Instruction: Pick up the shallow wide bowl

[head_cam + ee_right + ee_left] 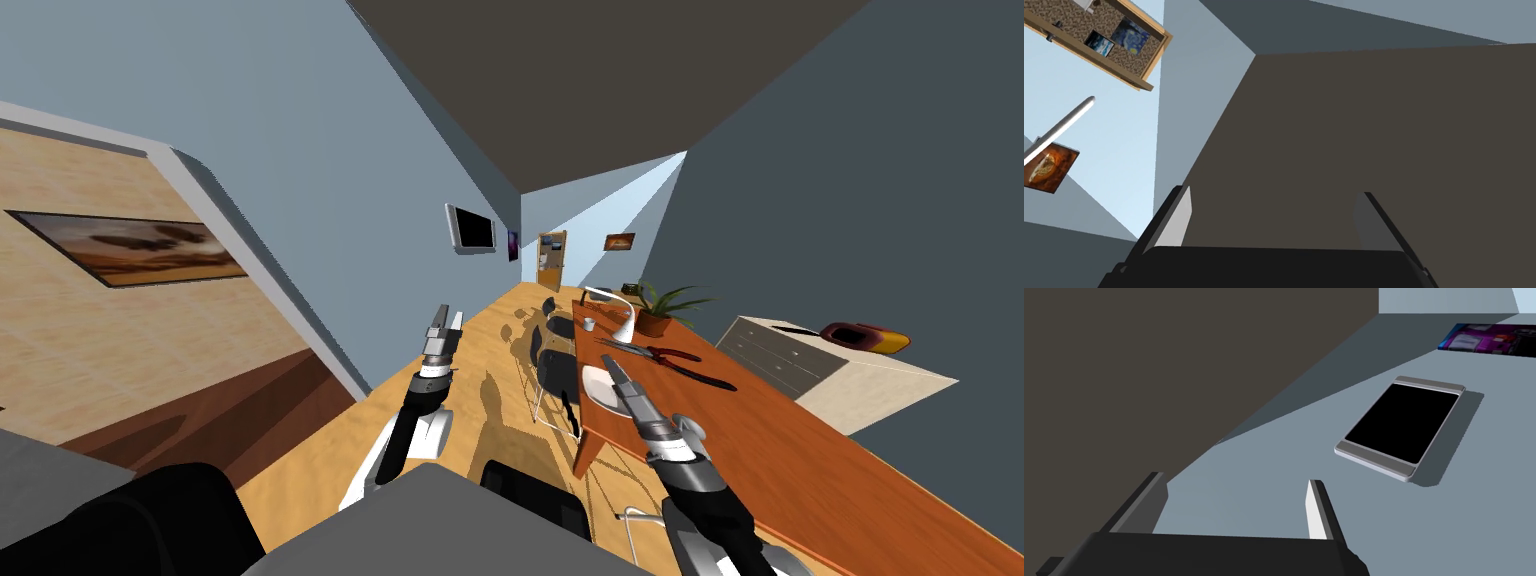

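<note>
Currently | right gripper (616,376) tilted upward near white bowl (594,388), jaws spread | left gripper (447,318) aloft, jaws spread

Orange table (800,460) — white bowl (592,386), lamp (625,326), plant (656,322)

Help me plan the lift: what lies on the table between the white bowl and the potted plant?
In the head view, a white lamp and red-handled pliers lie between bowl and plant.

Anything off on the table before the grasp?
Nothing stands out. The white bowl lies flat near the edge of the table; the plant and lamp stand upright, and nothing is spilled.
</note>
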Robot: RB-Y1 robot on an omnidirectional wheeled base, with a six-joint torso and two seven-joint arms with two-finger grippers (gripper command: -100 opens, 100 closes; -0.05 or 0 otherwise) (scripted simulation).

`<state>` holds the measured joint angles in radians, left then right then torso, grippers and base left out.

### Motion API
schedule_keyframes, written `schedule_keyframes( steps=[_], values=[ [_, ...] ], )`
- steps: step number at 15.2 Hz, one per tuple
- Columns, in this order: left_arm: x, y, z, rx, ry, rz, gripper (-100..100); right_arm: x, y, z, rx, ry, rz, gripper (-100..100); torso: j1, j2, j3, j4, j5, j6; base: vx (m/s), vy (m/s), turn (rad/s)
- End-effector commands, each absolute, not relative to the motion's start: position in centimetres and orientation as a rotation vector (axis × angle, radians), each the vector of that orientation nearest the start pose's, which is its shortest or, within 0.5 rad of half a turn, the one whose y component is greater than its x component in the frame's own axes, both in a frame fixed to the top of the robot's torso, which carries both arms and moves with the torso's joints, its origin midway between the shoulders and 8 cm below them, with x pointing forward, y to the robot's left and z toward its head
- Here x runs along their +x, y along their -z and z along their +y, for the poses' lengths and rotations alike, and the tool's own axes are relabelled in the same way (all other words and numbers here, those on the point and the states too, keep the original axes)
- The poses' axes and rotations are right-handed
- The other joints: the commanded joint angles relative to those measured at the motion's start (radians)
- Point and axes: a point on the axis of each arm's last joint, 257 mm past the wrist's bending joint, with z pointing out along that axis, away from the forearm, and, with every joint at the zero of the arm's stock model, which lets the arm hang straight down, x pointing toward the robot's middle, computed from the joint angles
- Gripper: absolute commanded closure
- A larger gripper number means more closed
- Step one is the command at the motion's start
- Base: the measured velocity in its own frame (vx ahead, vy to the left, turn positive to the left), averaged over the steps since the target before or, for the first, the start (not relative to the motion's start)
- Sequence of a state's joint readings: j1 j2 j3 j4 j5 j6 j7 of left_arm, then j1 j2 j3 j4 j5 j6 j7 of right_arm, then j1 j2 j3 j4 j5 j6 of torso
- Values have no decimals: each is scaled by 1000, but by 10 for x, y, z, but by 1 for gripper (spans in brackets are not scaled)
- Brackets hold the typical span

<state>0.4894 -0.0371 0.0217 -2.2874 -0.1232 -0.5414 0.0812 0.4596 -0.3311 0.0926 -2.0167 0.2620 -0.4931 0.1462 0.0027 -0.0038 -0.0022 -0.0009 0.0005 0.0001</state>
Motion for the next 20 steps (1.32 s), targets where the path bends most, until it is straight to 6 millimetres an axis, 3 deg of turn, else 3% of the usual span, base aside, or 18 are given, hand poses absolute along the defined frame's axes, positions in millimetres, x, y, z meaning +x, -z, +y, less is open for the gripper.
schedule_keyframes(
  steps=[1, 3, 4, 5, 6, 7, 8, 9, 10, 11, 12, 14, 15, 16, 17, 18, 19, 20],
  values=[
    [337, -38, 271, -588, 1295, 598, 0, 391, 125, -211, 253, -960, 1266, -100, 0, 0, 0, 0, 0, 0, 41, 45, -44],
    [337, -38, 271, -588, 1295, 598, 0, 395, 143, -208, 196, -893, 1324, -100, 0, 0, 0, 0, 0, 0, 46, 49, -46],
    [337, -38, 271, -588, 1295, 598, 0, 399, 161, -208, 146, -834, 1378, -100, 1, 0, 0, 0, 0, 0, 51, 58, -44],
    [337, -38, 271, -588, 1295, 598, 0, 399, 162, -208, 134, -824, 1380, -100, 1, 0, 0, 0, 0, 0, 43, 50, -40],
    [337, -38, 271, -588, 1295, 598, 0, 402, 180, -208, 81, -762, 1433, -100, 1, 0, 0, 0, 0, 0, 40, 48, -48],
    [337, -38, 271, -588, 1295, 598, 0, 402, 181, -208, 70, -752, 1434, -100, 1, 0, 0, 0, 0, 0, 43, 48, -36],
    [337, -38, 271, -588, 1295, 598, 0, 405, 199, -210, 10, -688, 1484, -100, 1, 0, 0, 0, 0, 0, 51, 46, -37],
    [337, -38, 271, -588, 1295, 598, 0, 405, 200, -210, 2, -678, 1485, -100, 0, 0, 0, 0, 0, 0, 52, 46, -36],
    [337, -38, 271, -588, 1295, 598, 0, 408, 219, -213, -56, -614, 1534, -100, 0, 0, 0, 0, 0, 0, 47, 49, -39],
    [337, -38, 271, -588, 1295, 598, 0, 407, 219, -213, -70, -602, 1534, -100, 0, 0, 0, 0, 0, 0, 40, 50, -29],
    [337, -38, 271, -588, 1295, 598, 0, 409, 238, -218, -132, -535, 1580, -100, 0, 0, 0, 0, 0, 0, 41, 51, -33],
    [337, -38, 271, -588, 1295, 598, 0, 409, 239, -218, -144, -523, 1580, -100, 0, 0, 0, 0, 0, 0, 31, 37, -17],
    [337, -38, 271, -588, 1295, 598, 0, 410, 258, -225, -218, -447, 1623, -100, 0, 1, 0, 0, 0, 0, 28, 38, -24],
    [337, -38, 271, -588, 1295, 598, 0, 410, 258, -225, -222, -444, 1622, -100, 0, 1, 0, 0, 0, 0, 31, 42, -25],
    [337, -38, 271, -588, 1295, 598, 0, 411, 278, -233, -291, -373, 1665, -100, 0, 1, 1, 0, 0, 0, 30, 50, -27],
    [337, -38, 271, -588, 1295, 598, 0, 411, 278, -233, -301, -363, 1662, -100, 0, 1, 1, 0, 0, 0, 31, 53, -25],
    [337, -38, 271, -588, 1295, 598, 0, 411, 296, -242, -372, -293, 1699, -100, 0, 1, 1, 0, 0, 0, 42, 51, -30],
    [337, -38, 271, -588, 1295, 598, 0, 410, 297, -243, -383, -282, 1699, -100, 0, 1, 0, 0, 0, 0, 39, 45, -21]
  ],
)
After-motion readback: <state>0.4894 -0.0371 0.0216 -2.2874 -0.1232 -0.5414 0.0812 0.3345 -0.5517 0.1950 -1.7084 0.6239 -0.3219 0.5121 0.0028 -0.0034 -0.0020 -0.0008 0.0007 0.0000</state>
